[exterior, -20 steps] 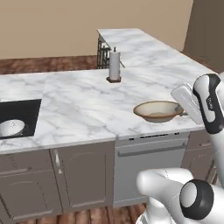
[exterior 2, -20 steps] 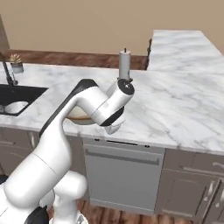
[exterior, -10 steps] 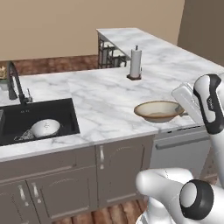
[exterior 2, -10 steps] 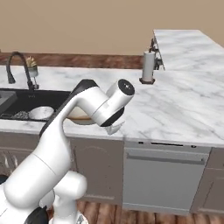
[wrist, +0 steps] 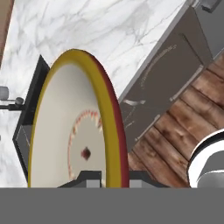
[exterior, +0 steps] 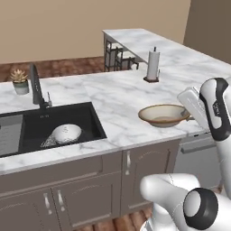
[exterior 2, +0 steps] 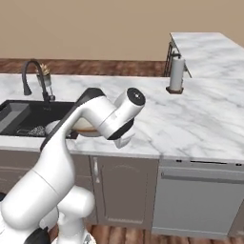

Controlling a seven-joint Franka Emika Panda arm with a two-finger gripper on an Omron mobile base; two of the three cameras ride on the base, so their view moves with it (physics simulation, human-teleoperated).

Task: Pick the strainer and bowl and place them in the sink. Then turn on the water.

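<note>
The room is a kitchen with a wood floor. The marble counter point(exterior: 113, 94) holds a black sink point(exterior: 63, 124) to the left of the bowl point(exterior: 163, 115). The strainer point(exterior: 65, 134) lies in the sink already. The hand point(wrist: 107, 177) is clamped on the bowl's rim, just above the counter.

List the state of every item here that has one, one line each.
bowl: upright, held at its rim by the tool, over the counter's front edge
tool: shut on the bowl's rim
strainer: lying dome-up in the sink
sink: holds the strainer, no water in it
faucet: off, no stream
paper towel roll: standing upright
</note>
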